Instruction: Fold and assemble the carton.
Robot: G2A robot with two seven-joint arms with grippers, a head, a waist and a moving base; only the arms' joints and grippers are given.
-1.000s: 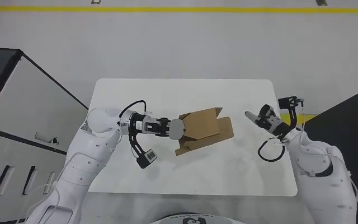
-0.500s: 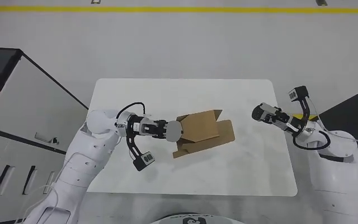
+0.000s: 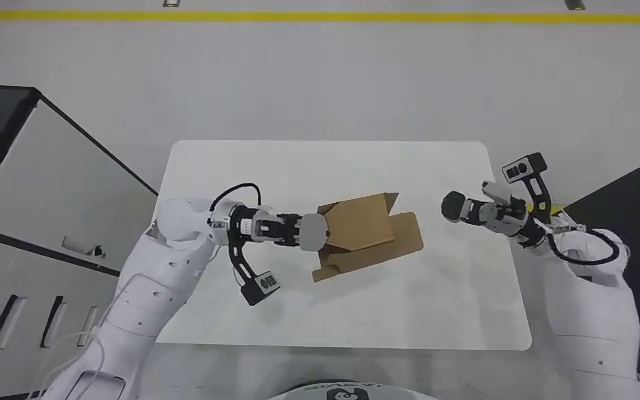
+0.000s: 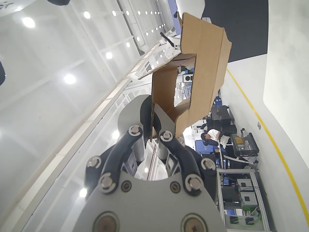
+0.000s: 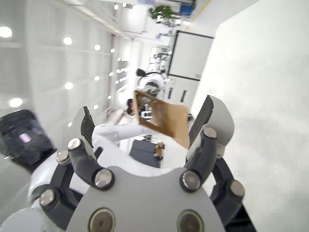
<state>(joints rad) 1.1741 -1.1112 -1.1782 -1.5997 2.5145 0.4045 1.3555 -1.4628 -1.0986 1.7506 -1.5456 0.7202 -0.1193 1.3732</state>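
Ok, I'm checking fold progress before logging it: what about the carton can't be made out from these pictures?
1. Whether the carton touches the table: top view, its own panels cover its underside.
2. How deep the clamped flap sits: left wrist view, the left gripper covers that edge.
3. The flaps facing the right gripper: right wrist view, carton blurred and small.

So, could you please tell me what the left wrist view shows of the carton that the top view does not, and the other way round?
Left wrist view: the left gripper clamped on a cut edge of the carton, with the room visible through its open middle. Top view: the white table beneath the carton, and the right gripper off to its side, apart from it. Both: the brown carton, partly unfolded, held by the left gripper.
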